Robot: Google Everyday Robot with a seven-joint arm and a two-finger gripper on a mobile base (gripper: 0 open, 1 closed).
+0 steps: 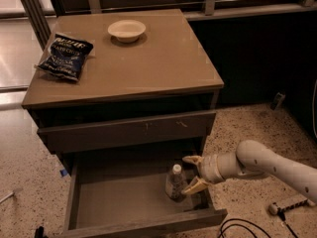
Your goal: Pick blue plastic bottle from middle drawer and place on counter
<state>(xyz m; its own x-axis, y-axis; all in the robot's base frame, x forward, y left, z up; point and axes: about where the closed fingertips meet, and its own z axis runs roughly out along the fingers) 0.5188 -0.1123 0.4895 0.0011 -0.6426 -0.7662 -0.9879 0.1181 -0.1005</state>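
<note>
**Jaws spread beside the bottle in the open drawer**

A grey-brown cabinet stands on a speckled terrazzo floor (247, 128), with a dark wall to its right and railing bars behind. Its tan-brown top, the table (163, 63), is smooth and slightly glossy. It carries a shallow white bowl (127, 29) near the back edge and a dark blue snack bag (64, 56) near the left edge, the two well apart. Below the top, an upper drawer (114, 135) with small pale scratches on its front sits slightly out. A black cable (237, 227) lies on the floor by the cabinet's front right corner.

The middle drawer (119, 205) is pulled far out, showing a bare grey floor. The blue plastic bottle (175, 183), clear with a white cap, stands upright at the drawer's right side.

The white arm (267, 162) reaches in from the right, over the drawer's right wall. Its gripper (188, 176) is just beside the bottle at body height. The yellowish jaws are released and spread wide, one tip near the cap, the other low by the base. They hold nothing, and contact with the bottle cannot be told.
</note>
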